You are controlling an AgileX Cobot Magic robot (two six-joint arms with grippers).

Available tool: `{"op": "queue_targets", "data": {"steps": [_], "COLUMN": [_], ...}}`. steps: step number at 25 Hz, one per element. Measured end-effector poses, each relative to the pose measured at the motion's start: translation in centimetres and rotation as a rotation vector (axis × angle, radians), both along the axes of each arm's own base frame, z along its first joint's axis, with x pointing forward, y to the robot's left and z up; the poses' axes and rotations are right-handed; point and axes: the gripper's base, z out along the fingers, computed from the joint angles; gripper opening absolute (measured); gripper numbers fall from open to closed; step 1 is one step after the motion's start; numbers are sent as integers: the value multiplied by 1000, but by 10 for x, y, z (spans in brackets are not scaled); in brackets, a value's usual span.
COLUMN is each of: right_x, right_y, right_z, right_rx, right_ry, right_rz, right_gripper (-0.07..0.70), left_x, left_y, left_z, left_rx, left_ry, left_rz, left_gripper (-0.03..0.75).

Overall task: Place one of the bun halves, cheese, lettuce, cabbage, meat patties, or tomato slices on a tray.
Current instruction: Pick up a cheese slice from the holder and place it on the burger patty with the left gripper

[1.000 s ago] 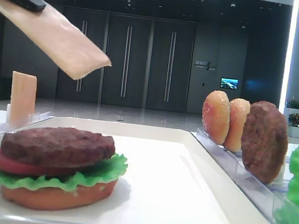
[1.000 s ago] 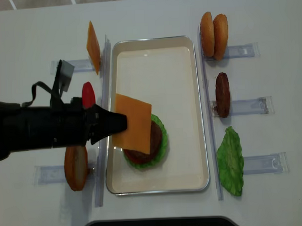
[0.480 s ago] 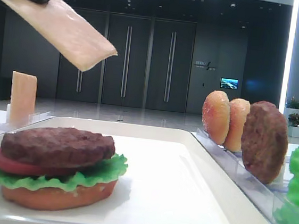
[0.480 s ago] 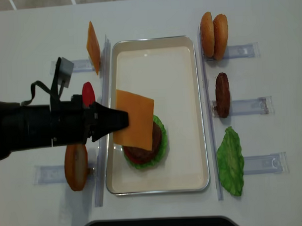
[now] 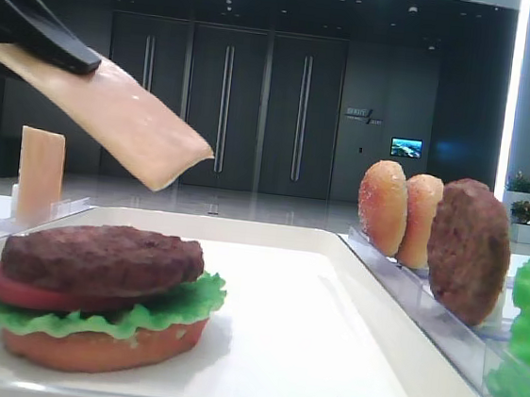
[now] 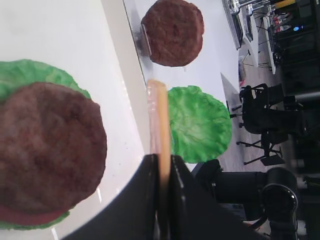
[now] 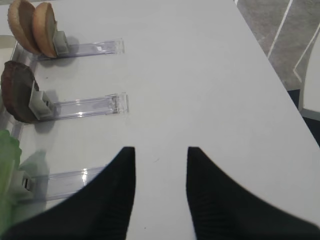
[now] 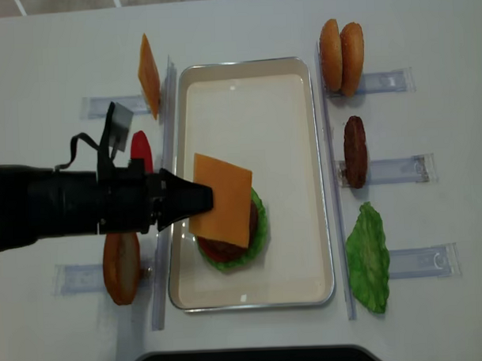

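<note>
Counting, we see two cheese slices: our left claw [image 8: 206, 199] grips one cheese [image 8: 223, 199], one [image 8: 148, 75] stands racked. Two patties, one on the tray [image 8: 246, 85]; our right claw [image 7: 160, 165] gapes.

Left pincer [image 8: 200, 199] clamped tight, arm stretched in level from the left; right pincer [image 7: 161, 167] spread apart.

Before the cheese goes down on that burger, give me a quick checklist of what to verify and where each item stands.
1. Grip: left claw shut on the cheese slice at one edge: ok.
2. Cheese above the patty: in the overhead view it covers most of the stack: ok.
3. Cheese clear of the patty: side view shows a gap, not yet touching: ok.
4. Cheese level: it slopes down toward its free edge: not ok.
5. Stack in order on the tray: bun, lettuce, tomato, patty: ok.
6. Right claw open over bare table, away from the tray: ok.
</note>
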Motion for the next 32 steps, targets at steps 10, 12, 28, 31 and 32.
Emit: {"op": "queue_targets", "data": {"steps": [10, 12, 28, 31, 32], "right_x": [0, 0, 0, 0, 0], "right_y": [0, 0, 0, 0, 0], "right_z": [0, 0, 0, 0, 0], "right_rx": [0, 0, 0, 0, 0], "right_ry": [0, 0, 0, 0, 0], "right_rz": [0, 0, 0, 0, 0], "right_gripper": [244, 244, 244, 244, 244], "left_x": [3, 3, 5, 5, 5], "left_y": [3, 3, 3, 3, 3], "left_z": [-6, -7, -17, -17, -17], "left_rx": [55, 67, 81, 81, 81], "left_ry": [1, -1, 39, 39, 39], "left_rz": [24, 28, 24, 24, 24], "left_gripper": [25, 25, 25, 25, 29]}}
